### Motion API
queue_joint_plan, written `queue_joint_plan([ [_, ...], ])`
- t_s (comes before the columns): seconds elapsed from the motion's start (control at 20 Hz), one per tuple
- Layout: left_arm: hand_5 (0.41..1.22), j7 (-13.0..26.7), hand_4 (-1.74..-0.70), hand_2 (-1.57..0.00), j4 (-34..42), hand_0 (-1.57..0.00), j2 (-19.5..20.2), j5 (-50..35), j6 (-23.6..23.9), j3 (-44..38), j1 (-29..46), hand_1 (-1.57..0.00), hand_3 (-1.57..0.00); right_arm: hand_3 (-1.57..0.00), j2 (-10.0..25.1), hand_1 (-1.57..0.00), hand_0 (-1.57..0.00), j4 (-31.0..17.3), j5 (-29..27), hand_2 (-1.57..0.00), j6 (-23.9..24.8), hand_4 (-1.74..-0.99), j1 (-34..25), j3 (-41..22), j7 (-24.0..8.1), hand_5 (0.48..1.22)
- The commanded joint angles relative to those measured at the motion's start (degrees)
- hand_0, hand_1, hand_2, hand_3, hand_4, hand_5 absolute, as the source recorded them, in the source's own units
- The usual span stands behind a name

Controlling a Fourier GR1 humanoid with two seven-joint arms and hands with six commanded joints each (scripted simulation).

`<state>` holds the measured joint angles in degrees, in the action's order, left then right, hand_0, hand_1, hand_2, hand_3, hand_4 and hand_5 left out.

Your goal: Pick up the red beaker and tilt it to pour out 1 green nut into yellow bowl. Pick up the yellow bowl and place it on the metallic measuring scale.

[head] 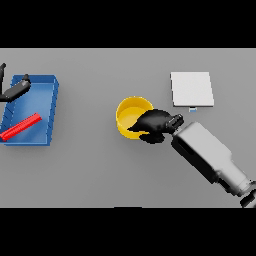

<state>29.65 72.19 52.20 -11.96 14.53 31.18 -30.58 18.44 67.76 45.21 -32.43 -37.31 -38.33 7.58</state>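
The yellow bowl (129,116) sits at the table's middle. My right hand (154,124) covers its right rim, with fingers curled over the edge into the bowl and the thumb outside below it. No green nut shows inside the bowl. The red beaker (21,126) lies on its side in a blue tray (49,100) at the far left. My left hand (16,90) hovers over the tray's upper left corner with its fingers relaxed, apart from the beaker. The metallic measuring scale (192,88), a pale square plate, lies up and to the right of the bowl.
The right forearm (210,156) runs from the lower right corner up to the bowl. Bare grey table lies between the bowl and the scale.
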Motion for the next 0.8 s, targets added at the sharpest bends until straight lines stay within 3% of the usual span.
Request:
queue_joint_plan([
  [0.0, 0.726, -0.6, -0.80, 0.00, -0.6, 0.00, -0.3, -0.2, -0.3, -0.1, -0.1, 0.00, 0.00, -1.09, 0.2, -1.33, -1.35, 0.4, -0.2, -1.28, -0.2, -1.667, 0.3, 0.0, -0.5, 1.167],
  [0.25, 0.725, -1.3, -0.81, 0.00, -0.4, 0.00, 0.0, -0.4, -0.3, -0.4, 0.1, 0.00, 0.00, -1.18, 1.5, -1.49, -1.50, 2.1, -1.1, -1.45, -0.6, -1.717, 0.5, 0.1, -1.5, 1.203],
  [0.4, 0.724, -0.9, -0.80, 0.00, 0.6, 0.00, 0.1, -0.1, -0.3, 0.2, 0.4, 0.00, 0.00, -1.19, 3.0, -1.53, -1.53, 5.8, -3.0, -1.49, -2.2, -1.729, 0.2, 1.5, -1.8, 1.212],
  [0.55, 0.721, -0.1, -0.80, 0.00, 1.3, 0.00, 0.1, 0.1, 0.2, 0.3, 0.2, 0.00, 0.00, -1.38, 5.3, -1.55, -1.55, 10.2, -4.5, -1.51, -4.6, -1.731, -0.5, 3.1, -2.9, 1.216],
  [0.75, 0.722, 0.0, -0.80, 0.00, 1.4, 0.00, 0.3, 0.1, 0.1, 0.2, 0.1, 0.00, 0.00, -1.31, 7.9, -1.56, -1.56, 13.8, -5.7, -1.54, -7.2, -1.724, -2.4, 6.0, -6.9, 1.219],
])
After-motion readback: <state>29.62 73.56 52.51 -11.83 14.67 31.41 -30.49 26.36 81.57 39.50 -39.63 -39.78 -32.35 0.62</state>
